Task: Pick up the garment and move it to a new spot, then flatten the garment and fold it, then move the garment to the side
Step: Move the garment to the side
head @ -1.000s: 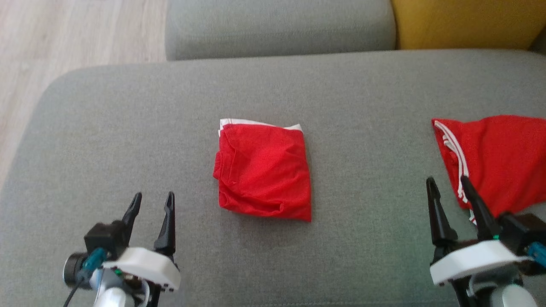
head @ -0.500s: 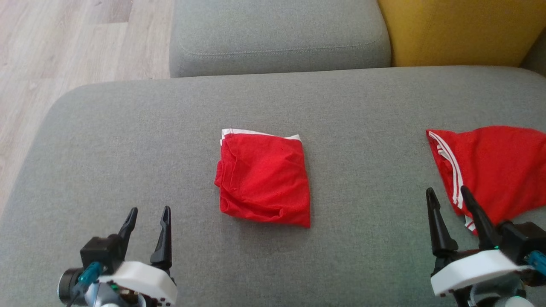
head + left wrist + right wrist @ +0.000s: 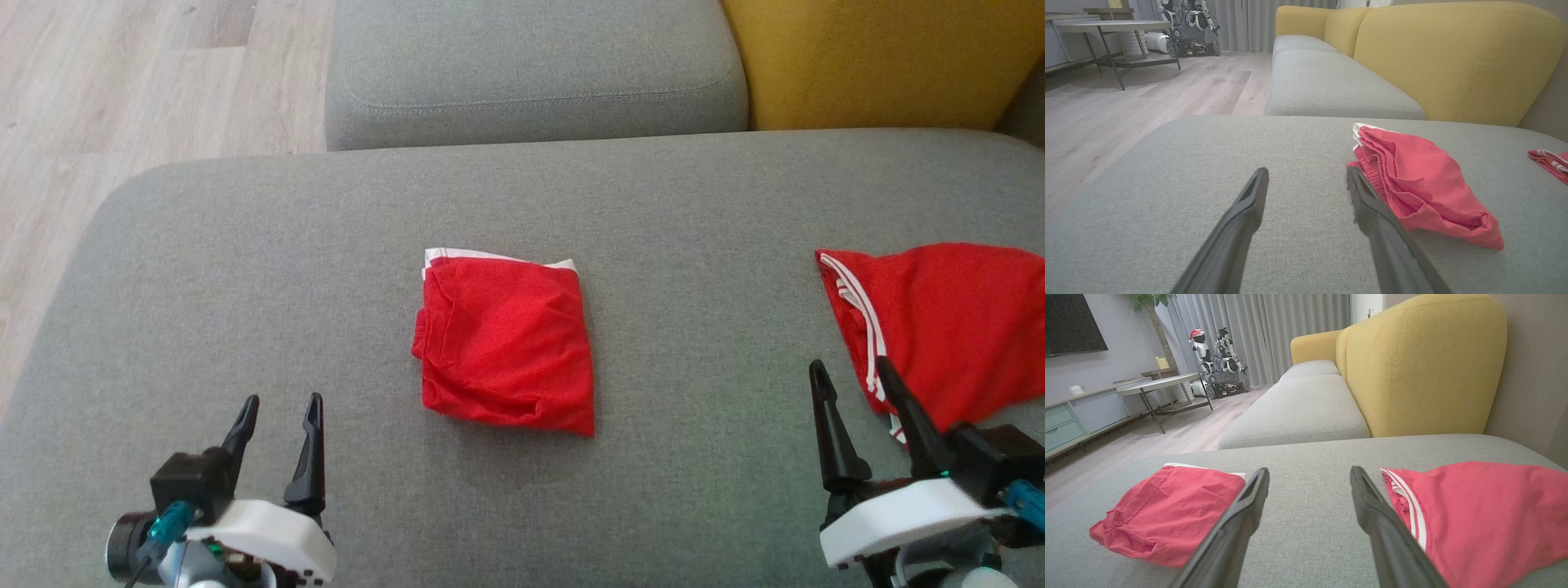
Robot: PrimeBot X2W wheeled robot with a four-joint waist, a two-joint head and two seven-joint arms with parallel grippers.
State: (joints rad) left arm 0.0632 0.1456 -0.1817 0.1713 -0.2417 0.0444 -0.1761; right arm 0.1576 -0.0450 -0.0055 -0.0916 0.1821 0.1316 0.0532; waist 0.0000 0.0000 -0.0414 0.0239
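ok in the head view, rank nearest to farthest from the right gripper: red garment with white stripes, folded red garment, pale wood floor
From the right gripper:
1. red garment with white stripes, right beside it, far right.
2. folded red garment, centre, to its left.
3. pale wood floor, far upper left.

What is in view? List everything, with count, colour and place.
folded garment: one, red with a white edge, centre of near cushion
striped garment: one, red with white stripes, right end of near cushion
near cushion: one, grey, under both garments
far cushion: one, grey, beyond it
sofa backrest: one, yellow, far right
floor: pale wood, left
table: one, pale top, dark legs, across the room
other robots: apparently two, white and dark, by the curtains
curtains: grey, far wall
left pincer: one, dark, open, lower left
right pincer: one, dark, open, by the striped garment
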